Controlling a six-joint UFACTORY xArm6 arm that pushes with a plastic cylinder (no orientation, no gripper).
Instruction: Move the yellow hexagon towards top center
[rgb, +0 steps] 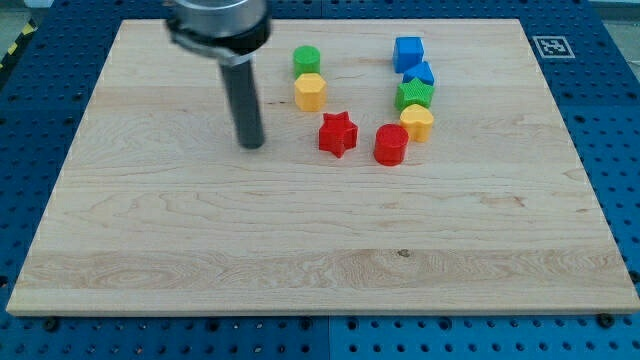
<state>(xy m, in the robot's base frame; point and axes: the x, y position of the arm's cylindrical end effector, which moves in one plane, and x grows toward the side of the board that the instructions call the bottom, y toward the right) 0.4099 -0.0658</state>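
The yellow hexagon lies on the wooden board, above the middle, touching the green round block just above it. My tip rests on the board to the lower left of the yellow hexagon, apart from it. The red star lies to the tip's right, below the hexagon.
To the right lie a red round block, a yellow block, a green star, a blue block and a blue cube, set one after another in a close column. A marker tag sits at the board's top right corner.
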